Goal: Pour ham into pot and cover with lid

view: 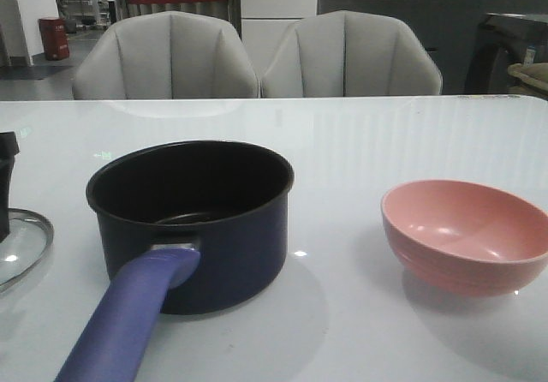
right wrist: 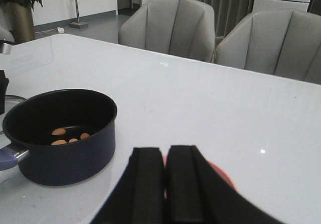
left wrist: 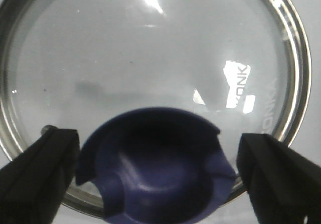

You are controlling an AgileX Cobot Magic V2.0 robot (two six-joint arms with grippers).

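Ham in pot; lid not yet placed.

The surface [view: 360, 142] carried the pot [view: 193, 219] at centre-left, the emptied pink bowl [view: 467, 235] well apart on the right, and the lid [view: 21, 247] flat at the left edge. The ham [right wrist: 67, 136] lay inside the pot. Remaining, by judgement: grasp the lid, cover the pot. The left gripper [left wrist: 158, 176] stood apart astride the knob [left wrist: 158, 169]; the right gripper [right wrist: 164, 184] was pressed together, empty. Nothing obstructed the path.

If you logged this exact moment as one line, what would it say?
ham: in pot | bowl: empty | lid: on table | left gripper: open around knob | right gripper: shut
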